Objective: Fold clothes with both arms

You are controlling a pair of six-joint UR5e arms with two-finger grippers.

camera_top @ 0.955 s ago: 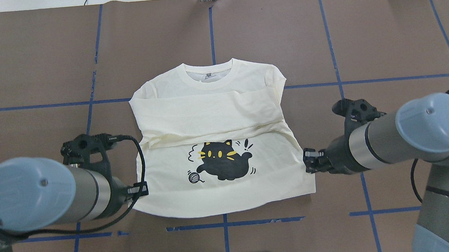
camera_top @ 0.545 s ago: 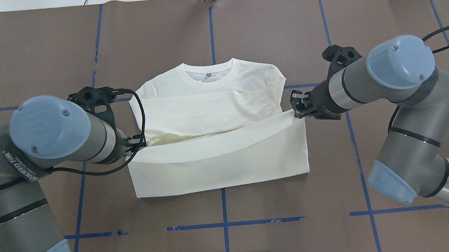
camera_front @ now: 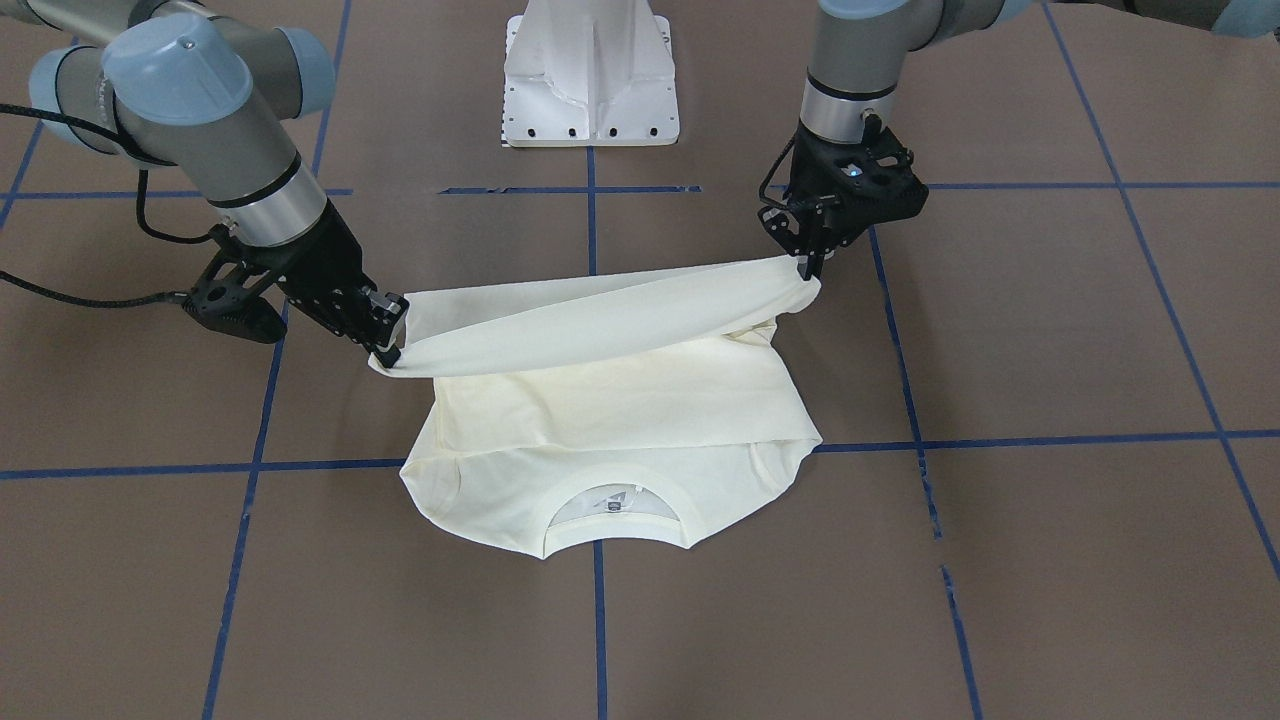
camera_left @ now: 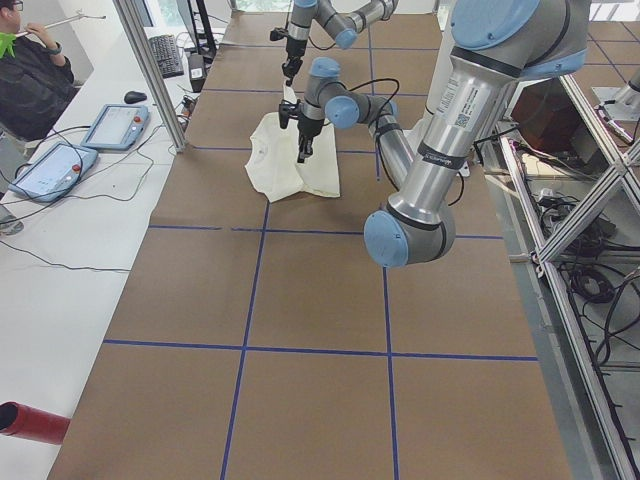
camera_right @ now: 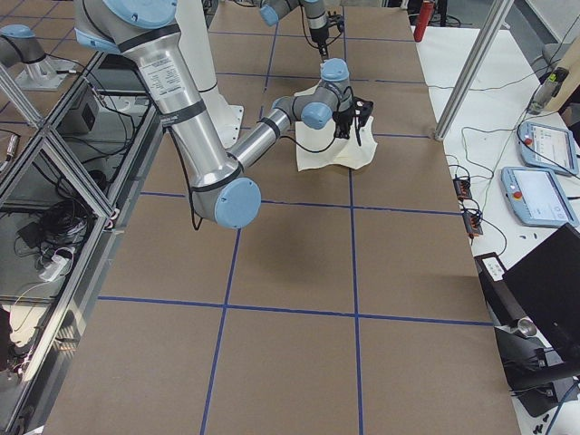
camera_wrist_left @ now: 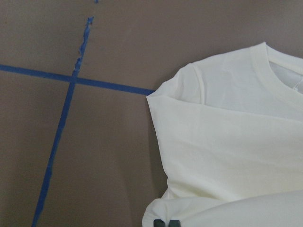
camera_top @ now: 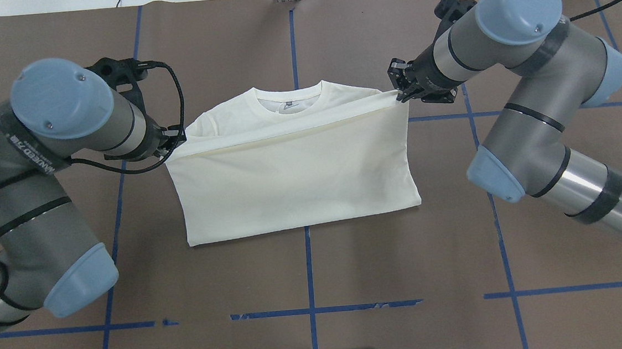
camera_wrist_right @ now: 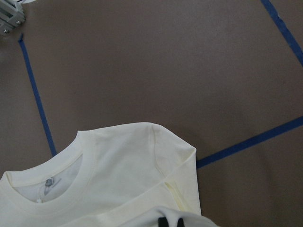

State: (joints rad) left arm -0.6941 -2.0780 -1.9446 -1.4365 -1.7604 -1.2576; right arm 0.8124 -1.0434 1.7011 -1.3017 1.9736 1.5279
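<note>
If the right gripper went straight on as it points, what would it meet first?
Probably the T-shirt itself: the right gripper, shut on its lifted hem, points down and inward at the flat shoulder part beneath. Depth is unclear.

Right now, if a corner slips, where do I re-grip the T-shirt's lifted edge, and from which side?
Probably at its end corners, each from its outer side: the T-shirt edge hangs stretched between the left end effector and right end effector, so corners point outward, clear of lower layers.
</note>
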